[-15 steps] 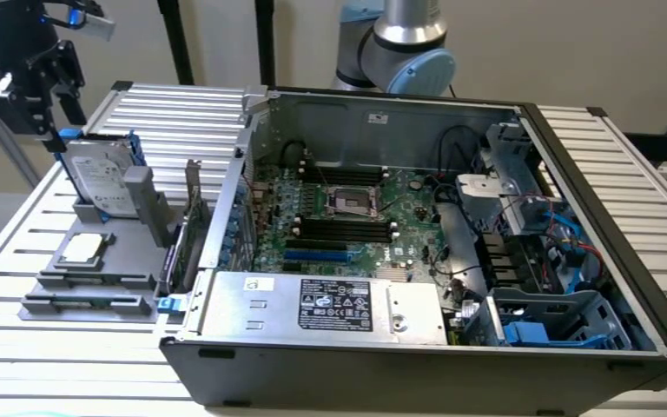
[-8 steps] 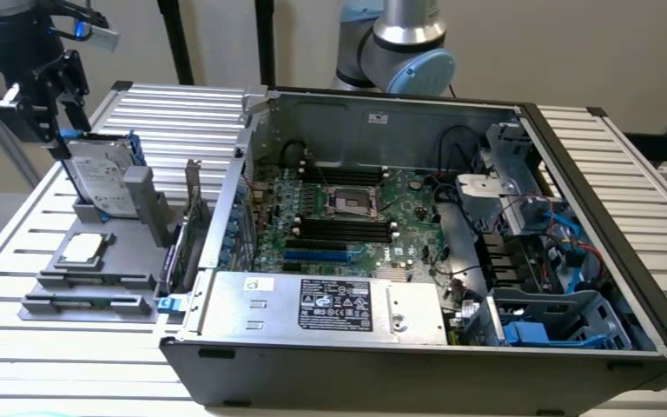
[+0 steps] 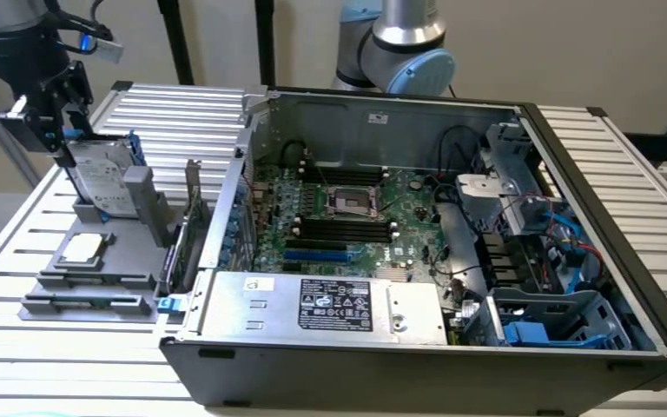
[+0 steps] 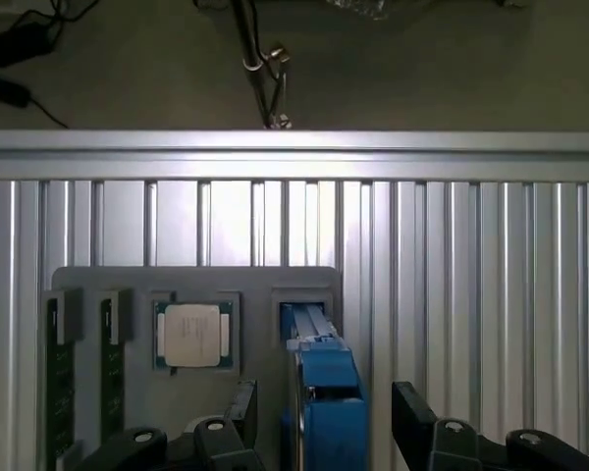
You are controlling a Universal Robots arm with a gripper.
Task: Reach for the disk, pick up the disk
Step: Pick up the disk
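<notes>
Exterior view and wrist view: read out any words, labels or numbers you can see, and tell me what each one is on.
No text can be read in either view.
Disk: white label, print too small to read.
Power supply: black-and-white label and a small white sticker, both blurred.
Case: white sticker on the back wall, too small to read.
CPU chip: markings too faint to read.

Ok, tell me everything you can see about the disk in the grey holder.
The disk is a flat silver-grey hard drive with a white printed label and blue plastic rails. It stands on edge in a slot of the grey holder, at the exterior view's left of the computer case. The open hand straddles its top, one finger each side, not closed on it.
</notes>
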